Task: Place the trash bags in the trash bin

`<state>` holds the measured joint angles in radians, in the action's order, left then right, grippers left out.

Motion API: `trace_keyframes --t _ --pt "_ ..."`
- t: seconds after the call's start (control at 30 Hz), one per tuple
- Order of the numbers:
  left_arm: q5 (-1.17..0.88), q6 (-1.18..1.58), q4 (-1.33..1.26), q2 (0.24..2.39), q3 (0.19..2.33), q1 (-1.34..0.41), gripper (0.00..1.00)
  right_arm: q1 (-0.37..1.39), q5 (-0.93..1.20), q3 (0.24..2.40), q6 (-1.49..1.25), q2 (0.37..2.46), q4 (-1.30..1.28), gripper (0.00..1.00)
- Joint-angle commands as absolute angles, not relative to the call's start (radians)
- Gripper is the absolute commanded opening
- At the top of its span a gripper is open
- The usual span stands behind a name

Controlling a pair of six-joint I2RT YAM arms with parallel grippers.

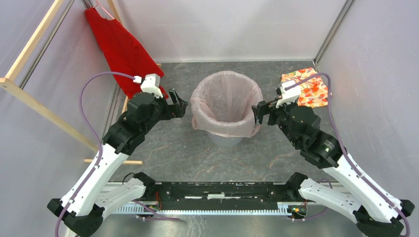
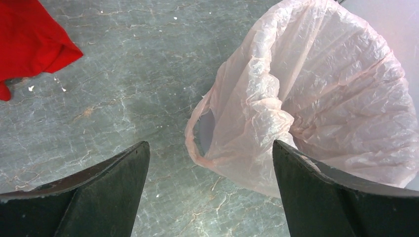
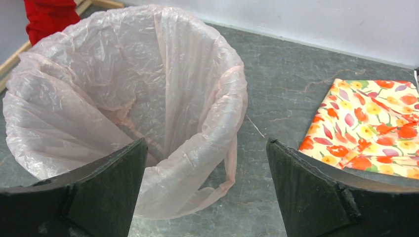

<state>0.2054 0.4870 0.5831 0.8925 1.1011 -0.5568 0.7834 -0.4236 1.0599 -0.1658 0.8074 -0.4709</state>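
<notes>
The pale pink trash bag (image 1: 225, 101) lines the round grey trash bin (image 1: 226, 138) at the table's middle, its edge folded over the rim all round. It also shows in the left wrist view (image 2: 316, 94) and the right wrist view (image 3: 123, 94), where a handle loop hangs down outside the rim. My left gripper (image 1: 181, 104) is open and empty just left of the bin, apart from the bag. My right gripper (image 1: 259, 112) is open and empty at the bin's right rim, its jaws standing to either side of the bag's hanging edge without closing on it.
A red garment (image 1: 121, 47) hangs at the back left by a wooden frame (image 1: 29, 96). An orange floral folded cloth (image 1: 309, 86) lies at the back right, also in the right wrist view (image 3: 375, 123). White walls enclose the table.
</notes>
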Motion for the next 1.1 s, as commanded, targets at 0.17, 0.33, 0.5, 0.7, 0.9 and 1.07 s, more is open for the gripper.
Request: trace_keyframes --t 0.17,0.33,0.5,0.7,0.9,1.07 --pt "0.154 0.407 0.561 0.879 1.131 -0.559 1.00 0.786 -0.489 0.982 -0.195 0.722 -0.320 0.98" --pt "0.159 0.398 0.551 0.887 1.147 -0.559 1.00 0.787 -0.486 0.985 -0.193 0.725 -0.318 0.98" --pt "0.159 0.397 0.540 0.888 1.146 -0.559 1.00 0.785 -0.485 0.995 -0.191 0.730 -0.321 0.98" --pt "0.155 0.395 0.539 0.885 1.144 -0.558 1.00 0.785 -0.480 1.006 -0.189 0.738 -0.327 0.98" --pt "0.153 0.391 0.540 0.884 1.144 -0.559 1.00 0.786 -0.477 1.012 -0.184 0.746 -0.327 0.98" --pt "0.155 0.390 0.539 0.885 1.143 -0.558 1.00 0.785 -0.476 1.011 -0.180 0.750 -0.326 0.98"
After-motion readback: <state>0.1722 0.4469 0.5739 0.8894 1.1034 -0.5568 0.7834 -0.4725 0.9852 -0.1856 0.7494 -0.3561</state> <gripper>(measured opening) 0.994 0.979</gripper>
